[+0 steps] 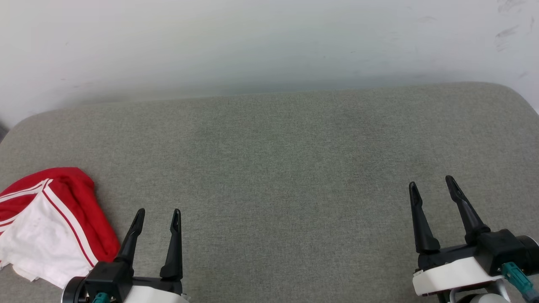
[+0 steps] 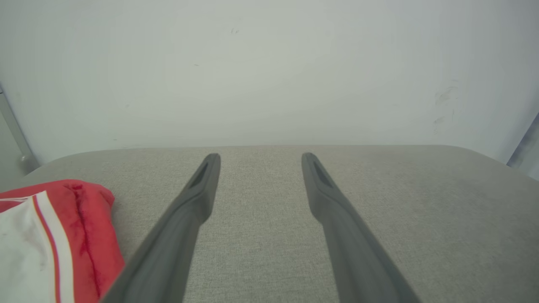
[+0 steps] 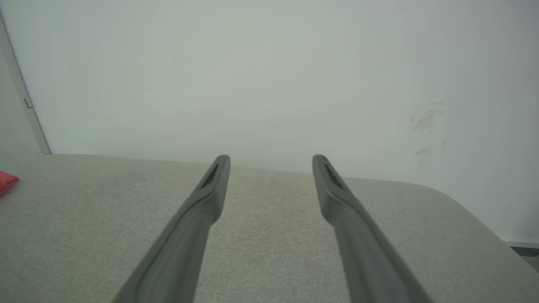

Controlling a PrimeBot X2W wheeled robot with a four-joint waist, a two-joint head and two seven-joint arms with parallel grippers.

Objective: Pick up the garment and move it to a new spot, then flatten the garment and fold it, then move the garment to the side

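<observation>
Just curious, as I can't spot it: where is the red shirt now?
In the head view the garment lies bunched at the near left of the grey cushion, just left of the left jaws.

worktop (image 1: 294, 147): grey-green woven fabric cover, flat and wide, spans nearly my whole head view
corners: far left and far right both rounded
far edge: runs along a white wall (image 1: 252, 42); scuff marks on the wall toward my right
surface: faint darker patch around the middle, even weave elsewhere
on it: one garment (image 1: 46, 227), lying directly on the fabric
garment spot: near side, far over on my left, partly cut off by the view edge
garment state: bunched heap, not flat; red fabric at the top and right, white panel below, red-and-white stripe trim between them
lettering: can't tell, hidden in the folds
</observation>
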